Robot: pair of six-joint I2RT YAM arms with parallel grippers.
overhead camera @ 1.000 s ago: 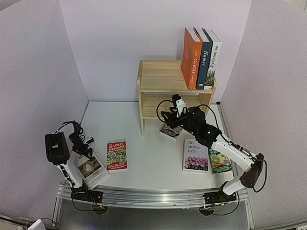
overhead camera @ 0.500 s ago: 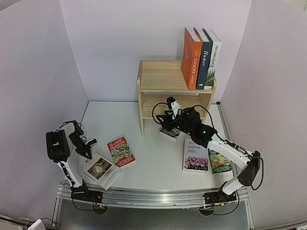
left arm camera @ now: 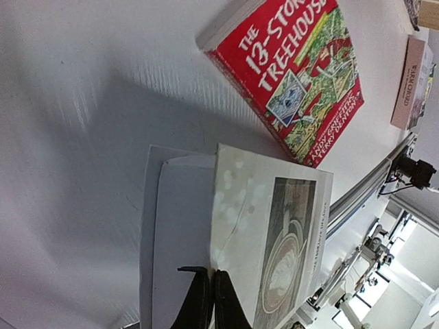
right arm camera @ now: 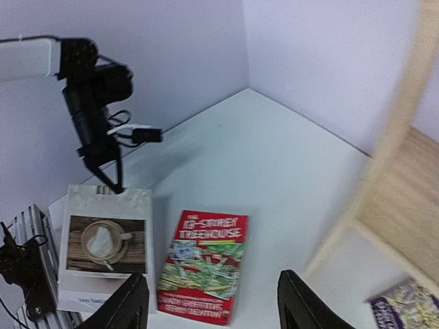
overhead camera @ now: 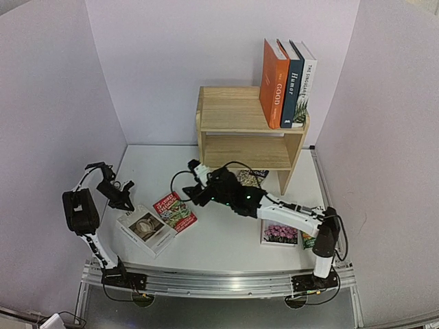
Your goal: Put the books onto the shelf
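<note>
On the table (overhead camera: 219,250), at my left arm, the left gripper (left arm camera: 204,301) stood shut, its tips meeting at the edge of the white book (left arm camera: 274,226). I could not tell whether they pinched its cover. The red book (overhead camera: 175,211) lay just beside it. The right gripper (right arm camera: 216,301) hung wide open and empty nearby. Three books (overhead camera: 288,82) stood upright atop the shelf (overhead camera: 233,113).

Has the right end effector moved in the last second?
Yes. The right end effector has swung left, away from the shelf's lower tier, and now hangs open near the red Treehouse book.
</note>
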